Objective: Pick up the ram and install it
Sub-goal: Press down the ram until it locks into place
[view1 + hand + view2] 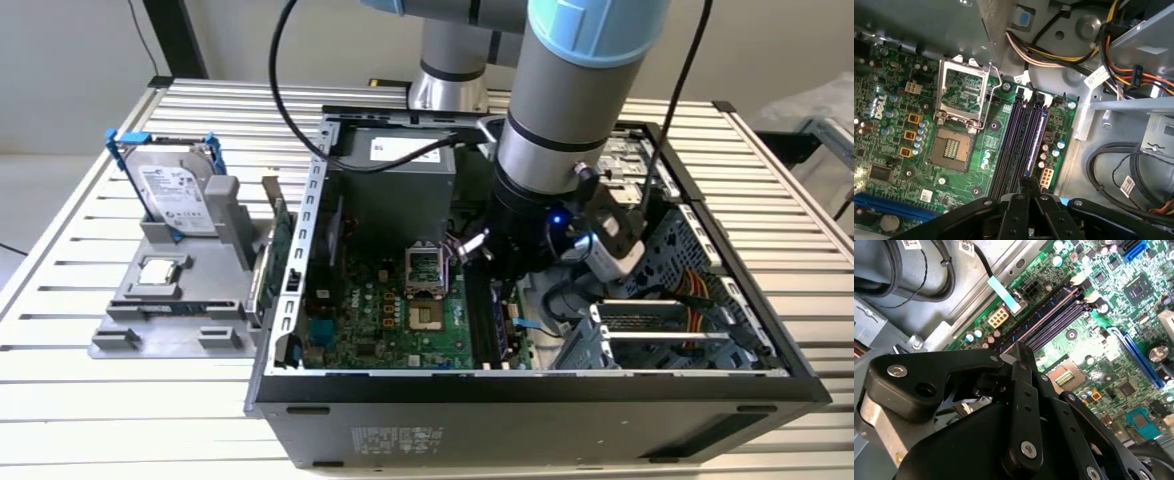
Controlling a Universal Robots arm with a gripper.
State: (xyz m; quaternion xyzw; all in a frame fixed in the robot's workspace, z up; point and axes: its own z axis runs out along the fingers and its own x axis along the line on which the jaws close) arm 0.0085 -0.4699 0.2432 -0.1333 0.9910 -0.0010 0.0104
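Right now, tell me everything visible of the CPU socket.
The CPU socket is a square, dark-framed recess with a grid of gold contacts, holding no chip. Its silvery metal retention frame is swung open beside it. It sits flat on the green motherboard, next to the long dark memory slots.

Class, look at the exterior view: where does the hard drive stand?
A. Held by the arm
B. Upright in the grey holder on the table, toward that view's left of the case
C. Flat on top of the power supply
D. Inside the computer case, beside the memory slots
B: the hard drive stands upright in the grey holder on the table, outside the computer case.
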